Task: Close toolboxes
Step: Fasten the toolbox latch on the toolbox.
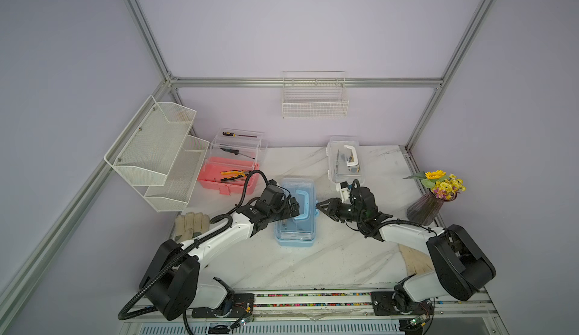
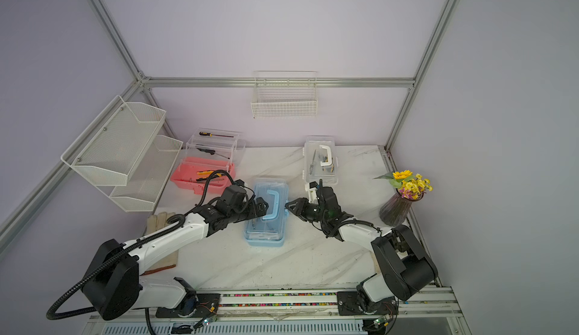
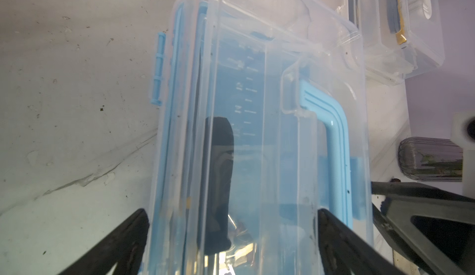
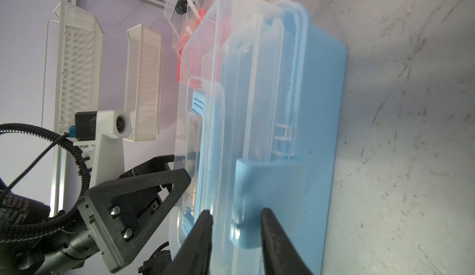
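The blue toolbox (image 1: 294, 233) (image 2: 266, 230) lies mid-table with its clear lid (image 3: 257, 106) down. My left gripper (image 1: 296, 206) (image 3: 231, 217) is open wide over the lid beside the blue handle (image 3: 336, 142), one finger outside the box's long edge. My right gripper (image 1: 318, 206) (image 4: 236, 213) is part open at the blue latch (image 4: 270, 196) and the lid rim on the opposite side. The pink toolbox (image 1: 228, 176) stands open at the back left, with tools inside. The white toolbox (image 1: 344, 161) at the back right has its lid down.
Mesh baskets (image 1: 156, 151) hang at the left and a wire basket (image 1: 315, 98) on the back wall. A vase of flowers (image 1: 432, 198) stands at the right edge. Work gloves (image 1: 191, 223) lie near the left arm, another glove (image 1: 413, 258) under the right arm.
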Available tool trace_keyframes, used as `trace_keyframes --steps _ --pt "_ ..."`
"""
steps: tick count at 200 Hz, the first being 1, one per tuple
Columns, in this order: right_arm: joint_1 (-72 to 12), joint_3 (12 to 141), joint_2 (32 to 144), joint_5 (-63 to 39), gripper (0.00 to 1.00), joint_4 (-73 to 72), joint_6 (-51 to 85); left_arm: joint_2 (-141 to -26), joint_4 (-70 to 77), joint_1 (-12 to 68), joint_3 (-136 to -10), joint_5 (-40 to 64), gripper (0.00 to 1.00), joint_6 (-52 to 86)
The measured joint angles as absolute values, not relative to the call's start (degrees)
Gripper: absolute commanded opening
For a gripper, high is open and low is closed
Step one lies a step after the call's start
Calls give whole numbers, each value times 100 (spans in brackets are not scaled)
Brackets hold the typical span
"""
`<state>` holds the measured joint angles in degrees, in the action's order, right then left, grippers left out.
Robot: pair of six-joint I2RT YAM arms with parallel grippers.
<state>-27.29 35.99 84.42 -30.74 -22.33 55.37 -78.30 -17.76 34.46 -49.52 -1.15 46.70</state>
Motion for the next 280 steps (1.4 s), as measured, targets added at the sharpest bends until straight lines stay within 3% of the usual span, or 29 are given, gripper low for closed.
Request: trace_keyframes --steps 118,280 --pt "-2873 3990 8613 -2652 27 -1594 5312 -7837 -1918 3647 -4987 -381 100 4755" --pt "-3503 4899 8497 -1144 18 196 4644 -7907 -2132 3817 -5109 -644 98 4904"
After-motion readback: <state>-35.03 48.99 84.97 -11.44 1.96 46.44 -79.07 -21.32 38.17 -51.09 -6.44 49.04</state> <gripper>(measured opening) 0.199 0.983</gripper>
